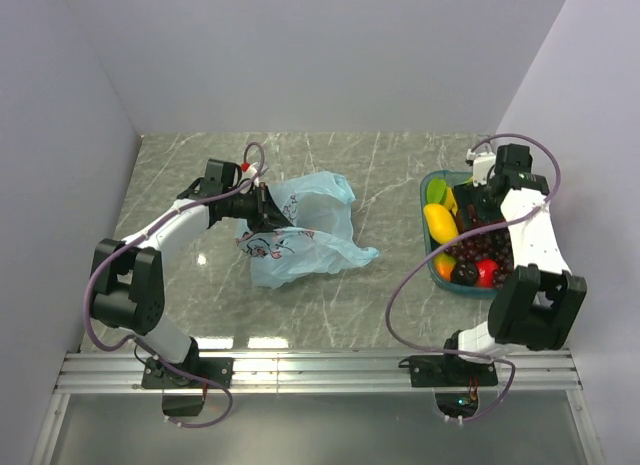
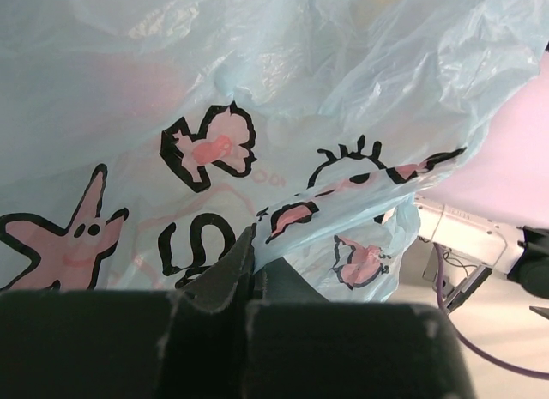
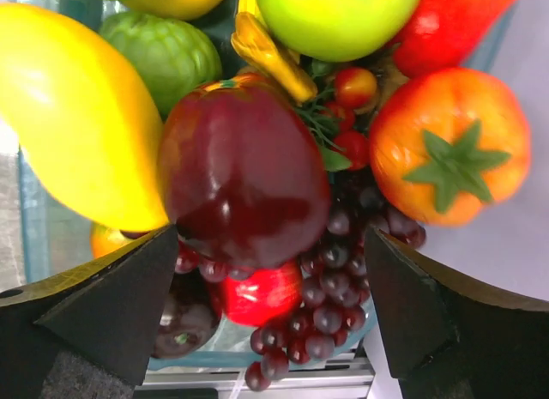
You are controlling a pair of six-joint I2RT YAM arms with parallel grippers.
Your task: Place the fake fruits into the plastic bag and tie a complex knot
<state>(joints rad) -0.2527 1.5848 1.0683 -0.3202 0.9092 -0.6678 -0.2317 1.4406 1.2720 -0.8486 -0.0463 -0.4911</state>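
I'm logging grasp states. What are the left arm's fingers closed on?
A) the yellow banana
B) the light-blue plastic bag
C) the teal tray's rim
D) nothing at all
B: the left wrist view shows the left fingers pressed together on a fold of the printed plastic bag.

The bag (image 1: pixel 300 230) is thin, crinkled, translucent light-blue plastic film with a soft sheen. The fruits (image 3: pixel 240 176) are smooth, glossy plastic. The tray (image 3: pixel 39 232) is translucent teal plastic. The tabletop (image 1: pixel 380 175) is polished, grey and marble-patterned. The right gripper (image 3: pixel 270 253) has matt black, grainy fingers (image 3: pixel 103 305). The rail (image 1: pixel 320 370) is pale metal.
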